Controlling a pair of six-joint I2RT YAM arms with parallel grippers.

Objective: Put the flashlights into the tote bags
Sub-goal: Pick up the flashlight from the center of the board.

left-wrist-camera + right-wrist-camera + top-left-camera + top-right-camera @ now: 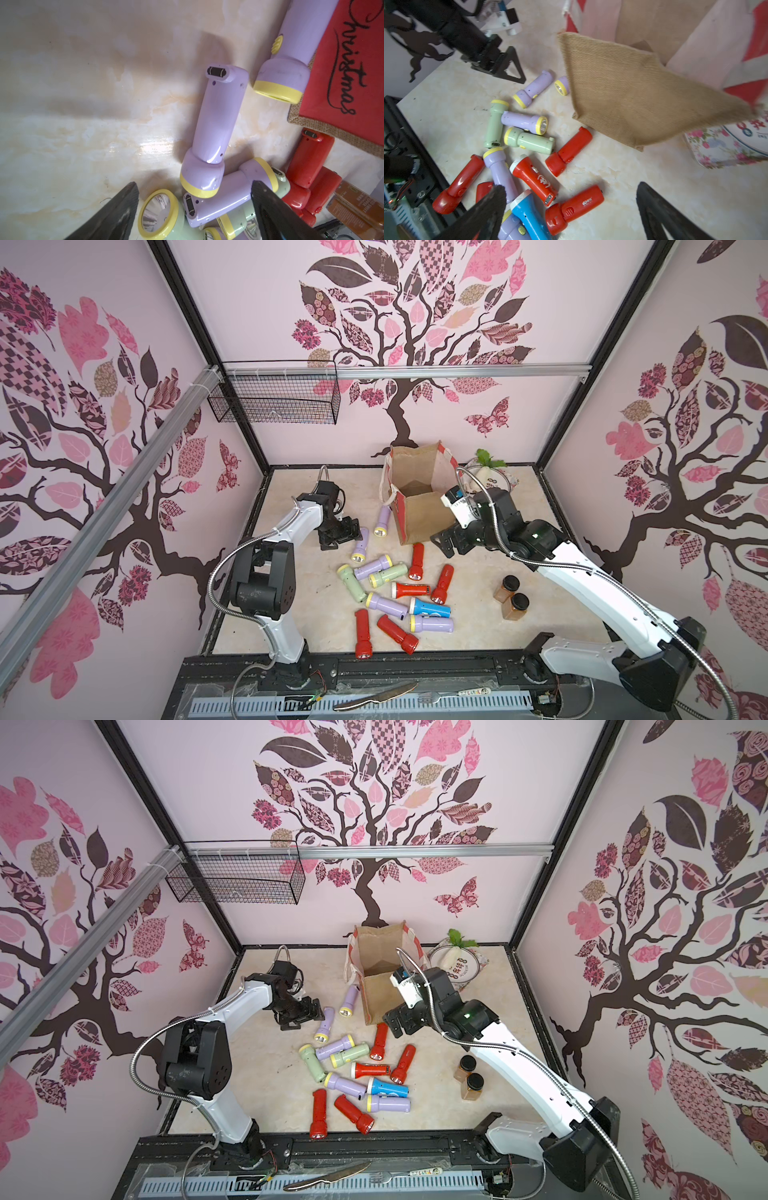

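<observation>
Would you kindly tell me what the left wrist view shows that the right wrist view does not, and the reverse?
Only the left wrist view shows the Christmas lettering on the red panel of the tote bag, and the brown jars. Only the right wrist view shows the blue flashlight, the floral tray and the bag's open top. Both show the burlap bag, lilac flashlights, pale green flashlights and red flashlights on the table.
</observation>
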